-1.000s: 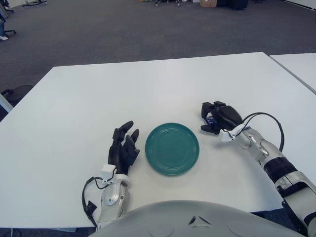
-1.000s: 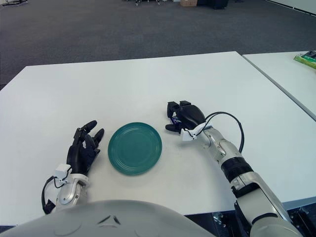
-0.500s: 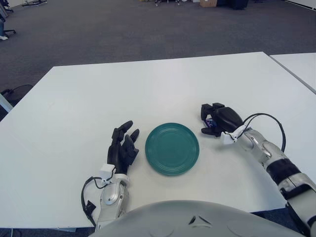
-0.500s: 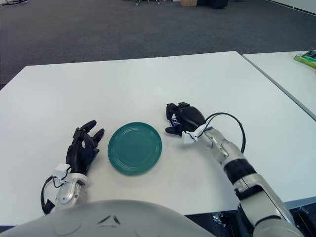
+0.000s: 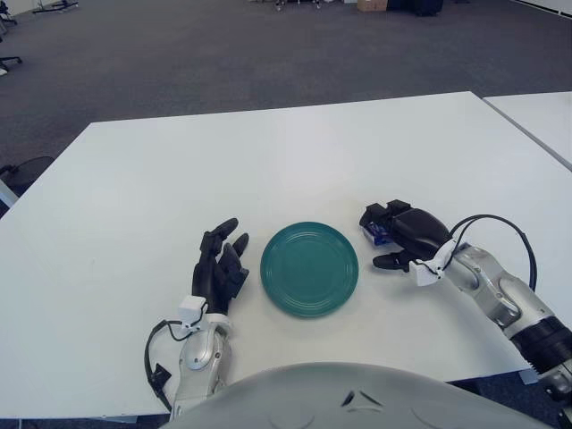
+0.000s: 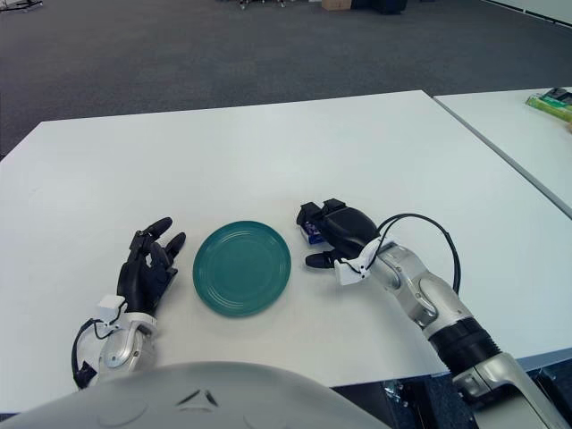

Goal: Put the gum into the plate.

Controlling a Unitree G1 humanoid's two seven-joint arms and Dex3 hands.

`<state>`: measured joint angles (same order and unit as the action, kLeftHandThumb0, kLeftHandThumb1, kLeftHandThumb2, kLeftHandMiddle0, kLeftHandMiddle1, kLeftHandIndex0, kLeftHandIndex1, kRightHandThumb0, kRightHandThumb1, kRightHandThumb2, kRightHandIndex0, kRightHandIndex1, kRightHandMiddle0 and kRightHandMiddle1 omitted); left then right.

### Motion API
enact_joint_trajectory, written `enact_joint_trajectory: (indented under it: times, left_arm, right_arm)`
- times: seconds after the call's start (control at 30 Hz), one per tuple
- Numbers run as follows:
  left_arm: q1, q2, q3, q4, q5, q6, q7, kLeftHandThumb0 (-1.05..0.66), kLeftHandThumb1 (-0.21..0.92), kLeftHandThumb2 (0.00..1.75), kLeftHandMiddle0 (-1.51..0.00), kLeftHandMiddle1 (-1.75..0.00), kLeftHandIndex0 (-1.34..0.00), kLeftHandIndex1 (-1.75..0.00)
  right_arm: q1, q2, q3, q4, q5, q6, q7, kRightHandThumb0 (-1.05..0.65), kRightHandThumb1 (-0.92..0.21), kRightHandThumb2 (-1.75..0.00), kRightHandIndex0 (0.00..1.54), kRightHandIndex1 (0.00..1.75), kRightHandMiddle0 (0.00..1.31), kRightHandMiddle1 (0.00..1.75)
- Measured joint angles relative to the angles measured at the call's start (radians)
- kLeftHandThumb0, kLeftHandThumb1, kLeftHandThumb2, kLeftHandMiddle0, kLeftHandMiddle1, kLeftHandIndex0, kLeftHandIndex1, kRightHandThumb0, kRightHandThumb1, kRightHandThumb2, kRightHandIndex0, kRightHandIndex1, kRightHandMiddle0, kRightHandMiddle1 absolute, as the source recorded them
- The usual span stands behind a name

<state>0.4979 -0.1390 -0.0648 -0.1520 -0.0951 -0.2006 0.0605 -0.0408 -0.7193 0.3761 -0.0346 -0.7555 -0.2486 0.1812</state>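
The gum (image 5: 379, 234) is a small blue pack just right of the green plate (image 5: 309, 269); it also shows in the right eye view (image 6: 312, 231). My right hand (image 5: 386, 238) is curled around the gum, fingers over its far side and thumb (image 5: 388, 262) on the near side, low over the table beside the plate's right rim. The hand hides most of the pack. My left hand (image 5: 221, 265) rests open on the table just left of the plate, fingers pointing away from me. The plate holds nothing.
The white table (image 5: 268, 170) stretches far behind the plate. A second white table (image 5: 541, 121) stands to the right across a narrow gap, with a green object (image 6: 554, 101) on it. My own body shows at the bottom edge.
My right hand has drawn a little nearer to me and lower, with the gum in it, staying beside the plate's right rim. My left hand has not moved.
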Motion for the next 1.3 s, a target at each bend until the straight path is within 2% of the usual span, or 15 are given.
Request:
enact_joint_trajectory:
  times: [0.17, 0.37, 0.97, 1.3]
  left_arm:
    - [-0.004, 0.001, 0.001, 0.002, -0.003, 0.001, -0.007, -0.81, 0.92, 0.92, -0.53, -0.36, -0.23, -1.0]
    - [-0.006, 0.001, 0.003, 0.003, -0.009, 0.001, -0.012, -0.8, 0.92, 0.93, -0.54, -0.36, -0.23, -1.0]
    - [-0.01, 0.002, 0.005, -0.003, -0.01, 0.019, -0.014, -0.8, 0.92, 0.91, -0.52, -0.36, -0.2, -1.0]
    - [-0.014, 0.004, 0.008, -0.003, -0.01, 0.023, -0.015, -0.8, 0.92, 0.91, -0.51, -0.36, -0.19, -1.0]
  right_arm:
    - [0.004, -0.013, -0.007, -0.055, -0.016, 0.039, 0.089, -1.0, -0.92, -0.86, 0.3, 0.14, 0.0, 0.68]
    - [0.011, -0.019, -0.013, -0.092, -0.029, 0.066, 0.156, -1.0, -0.92, -0.87, 0.29, 0.09, 0.0, 0.62]
    - [0.015, -0.036, -0.038, -0.112, -0.047, 0.056, 0.219, -1.0, -0.92, -0.9, 0.27, 0.03, 0.0, 0.51]
    - [0.015, -0.036, -0.058, -0.131, -0.047, 0.055, 0.237, -1.0, -0.92, -0.9, 0.3, 0.03, 0.0, 0.53]
